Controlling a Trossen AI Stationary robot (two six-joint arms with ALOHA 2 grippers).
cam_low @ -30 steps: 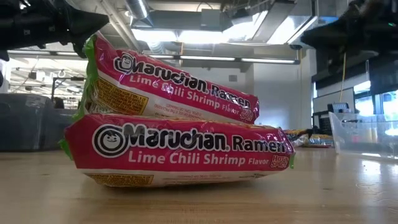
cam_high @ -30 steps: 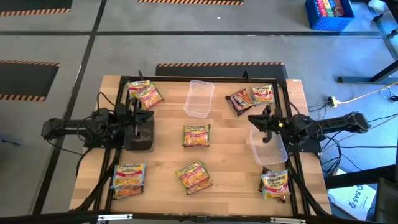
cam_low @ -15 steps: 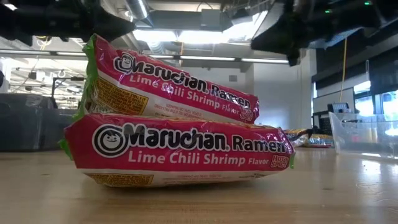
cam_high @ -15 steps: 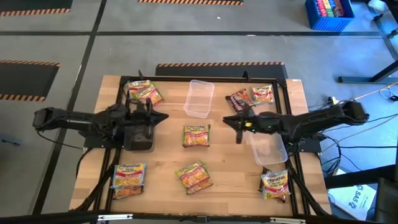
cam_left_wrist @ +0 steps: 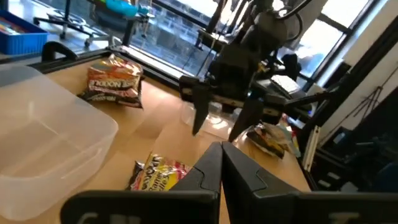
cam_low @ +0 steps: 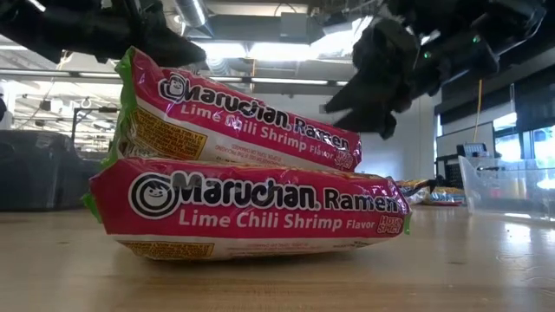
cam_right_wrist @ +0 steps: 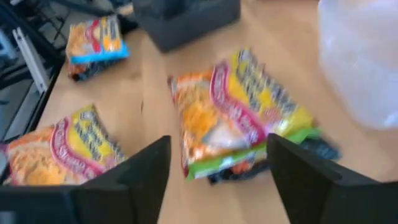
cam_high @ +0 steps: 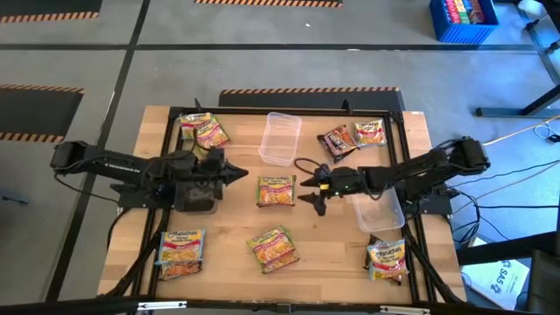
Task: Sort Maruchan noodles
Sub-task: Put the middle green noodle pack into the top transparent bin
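R pincer [cam_high: 316,186] spread wide, empty, just beside center ramen pkt [cam_high: 276,191] mid-counter [cam_high: 332,254]. L pincer [cam_high: 238,172] clenched, empty, near pkt's other side. Other pkts scattered around.

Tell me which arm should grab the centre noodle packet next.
Right. The right gripper hangs open just beside the centre Maruchan packet, which sits between its fingers in the wrist view. The left gripper is shut and less well lined up.
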